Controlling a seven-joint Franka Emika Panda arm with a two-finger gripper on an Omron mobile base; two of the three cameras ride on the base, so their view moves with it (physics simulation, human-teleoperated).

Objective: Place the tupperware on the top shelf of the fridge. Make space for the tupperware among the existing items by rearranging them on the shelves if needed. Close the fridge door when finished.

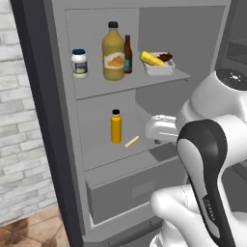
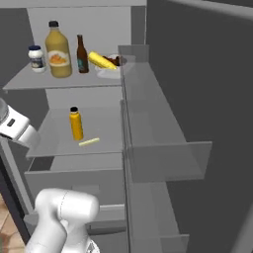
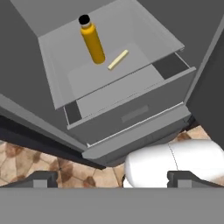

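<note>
The tupperware (image 1: pixel 157 62) (image 2: pixel 105 64), with its yellow corn cob and brown meat, rests on the right end of the top shelf (image 1: pixel 96 84) (image 2: pixel 29 80) of the fridge (image 1: pixel 58 125). Left of it stand the slim brown bottle (image 1: pixel 128 54) (image 2: pixel 82 54), the big orange juice bottle (image 1: pixel 113 52) (image 2: pixel 58 49) and the white jar (image 1: pixel 79 63) (image 2: pixel 35 58). My gripper (image 3: pixel 113 178) is open and holds nothing. It hangs in front of the lower shelf, well below the tupperware. The fridge door (image 2: pixel 202 84) stands wide open at the right.
A small orange bottle (image 1: pixel 116 126) (image 3: pixel 92 41) and a pale stick (image 1: pixel 131 141) (image 3: pixel 118 60) lie on the lower shelf (image 3: pixel 83 78). Beneath is a grey drawer (image 1: pixel 130 188) (image 3: pixel 131 114). Clear bins (image 2: pixel 163 158) jut from the door's inside. A brick wall (image 1: pixel 19 144) is at left.
</note>
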